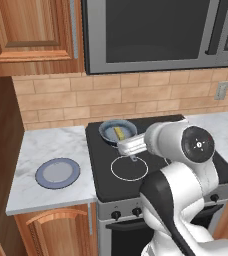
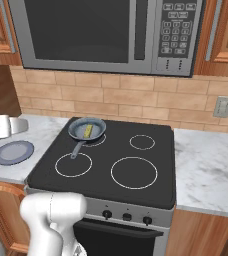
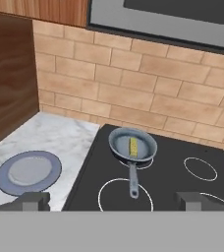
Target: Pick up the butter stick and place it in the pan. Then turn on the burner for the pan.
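Butter stick (image 3: 132, 146) already lying in the pan (image 3: 146, 147) at the cooktop's (image 2: 151, 187) back left corner. Gripper (image 3: 112, 201) released, empty. Next: down to the front-edge knobs (image 2: 106, 214); pick the back-left burner's knob carefully.

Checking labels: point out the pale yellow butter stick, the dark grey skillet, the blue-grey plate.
pale yellow butter stick (image 3: 132, 146), hand view, its middle
dark grey skillet (image 2: 77, 147), right base view, its handle
blue-grey plate (image 1: 57, 173), left base view, its centre
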